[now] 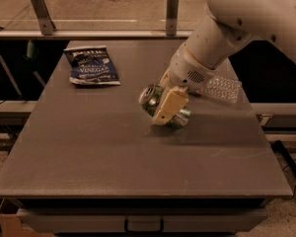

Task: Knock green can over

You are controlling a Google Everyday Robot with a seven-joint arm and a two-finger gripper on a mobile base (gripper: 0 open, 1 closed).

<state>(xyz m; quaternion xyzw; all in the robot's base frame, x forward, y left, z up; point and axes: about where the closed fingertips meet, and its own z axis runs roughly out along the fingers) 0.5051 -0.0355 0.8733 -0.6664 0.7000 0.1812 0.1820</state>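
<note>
The end effector point(164, 111) is over the middle of the table point(113, 157), its fingers point(169, 103) opening around the green can point(148, 96), which leans steeply with its silver top turned left. A blue crisp bag point(91, 65) lies far left, and a clear plastic bottle point(222, 88) lies just right

A thick, rounded robot arm of glossy white plastic point(246, 19) is seen, built from smooth tubular shells. Small dark round screw recesses point(239, 21) are dotted over the upper shell. A narrow seam point(186, 49) is drawn around the arm where the shorter white wrist section point(190, 68) is joined. A patch of fine vent holes point(195, 76) is set into that section. The two-finger gripper point(163, 111) is carried at the arm's lower end, opening around a small green and white aluminium drink can point(150, 97). Its visible finger point(170, 105) is shaped as a flat, pale tan slab with squared edges.
</note>
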